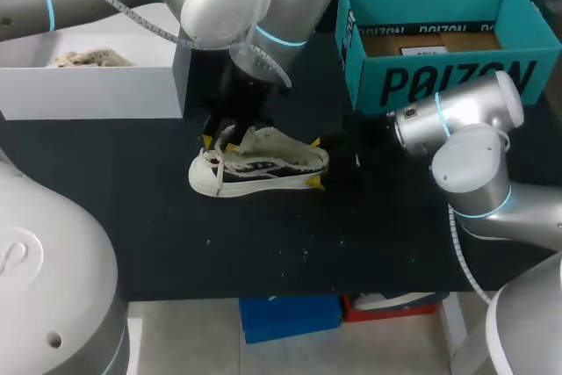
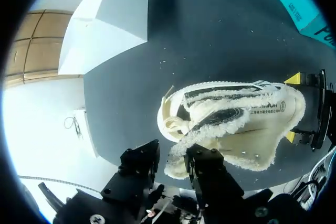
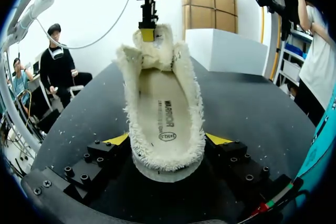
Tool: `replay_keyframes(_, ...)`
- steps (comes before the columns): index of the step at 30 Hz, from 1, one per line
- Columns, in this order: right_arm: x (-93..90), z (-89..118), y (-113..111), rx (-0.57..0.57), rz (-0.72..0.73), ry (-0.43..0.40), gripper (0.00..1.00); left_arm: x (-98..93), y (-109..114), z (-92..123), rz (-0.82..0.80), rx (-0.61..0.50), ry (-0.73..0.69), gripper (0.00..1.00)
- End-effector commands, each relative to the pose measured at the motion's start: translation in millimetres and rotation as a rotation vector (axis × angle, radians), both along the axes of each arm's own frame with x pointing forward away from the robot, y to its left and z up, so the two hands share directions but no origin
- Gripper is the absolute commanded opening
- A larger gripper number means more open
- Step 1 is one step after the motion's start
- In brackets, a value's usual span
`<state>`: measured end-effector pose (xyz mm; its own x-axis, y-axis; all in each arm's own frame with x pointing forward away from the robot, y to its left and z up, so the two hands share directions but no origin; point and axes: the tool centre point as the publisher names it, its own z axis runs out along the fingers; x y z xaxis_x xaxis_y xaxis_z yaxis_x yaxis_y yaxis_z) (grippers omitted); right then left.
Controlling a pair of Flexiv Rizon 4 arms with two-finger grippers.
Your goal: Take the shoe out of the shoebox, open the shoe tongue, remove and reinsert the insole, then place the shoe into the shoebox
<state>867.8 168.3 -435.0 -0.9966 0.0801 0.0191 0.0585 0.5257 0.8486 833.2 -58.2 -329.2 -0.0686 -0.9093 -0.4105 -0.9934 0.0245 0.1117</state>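
Now, shoe (image 1: 263, 164) on table (image 1: 263, 243), heel clamped between right fingers (image 3: 116, 140)

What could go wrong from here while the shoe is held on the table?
The right pincer clamps the sneaker only at its heel, so a pull at the tongue might twist it loose. The left pincer sits by the laces and fluffy trim, which could snag.
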Motion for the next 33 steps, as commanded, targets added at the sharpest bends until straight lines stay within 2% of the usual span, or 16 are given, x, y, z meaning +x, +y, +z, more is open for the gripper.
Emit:
replay_keyframes(1,0.6,-2.0,1.6,0.000,-0.002,0.000,0.00,2.5,11.1,-2.7,0.025,-0.028,0.014,1.00)
replay_keyframes(16,0.6,-2.0,1.6,0.000,-0.002,0.000,0.00,13.3,42.4,-11.7,0.163,-0.091,0.024,1.00)
replay_keyframes(21,0.6,-2.0,1.6,0.000,-0.002,0.000,0.00,13.2,51.9,-8.0,0.199,-0.127,-0.017,1.00)
replay_keyframes(33,0.6,-2.0,1.6,0.000,-0.002,0.000,0.00,7.4,55.9,-28.7,0.209,-0.088,0.051,1.00)
